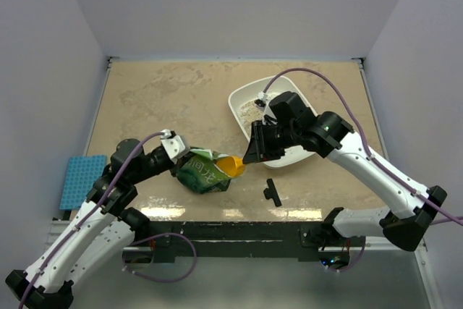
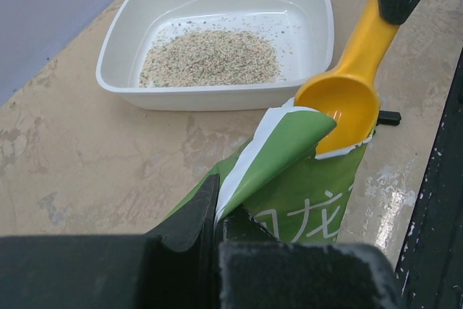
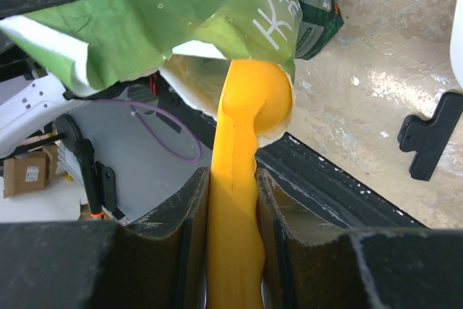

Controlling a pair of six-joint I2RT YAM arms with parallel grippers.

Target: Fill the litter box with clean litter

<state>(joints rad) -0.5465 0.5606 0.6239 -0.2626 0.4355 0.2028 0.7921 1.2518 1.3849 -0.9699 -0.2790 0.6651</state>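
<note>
The yellow scoop (image 3: 242, 179) is grasped by its handle in the right jaws, and an edge of the green bag (image 2: 304, 193) is clenched in the left jaws, so that its mouth is held up. The scoop's long axis runs from the right jaws straight to the bag mouth, where its bowl, seemingly empty, is lodged at the lip. The litter box (image 1: 233, 106) rests on the tabletop (image 1: 159, 99) just right of the centre, partly under the right arm and a short way beyond the bag. It is the right arm that is nearer to it. A carry would therefore be made back and away from the bag. One litter box, one thin heap of clean litter (image 2: 210, 59) inside it, one scoop, one bag and one black clip (image 1: 273, 193) are counted.
</note>
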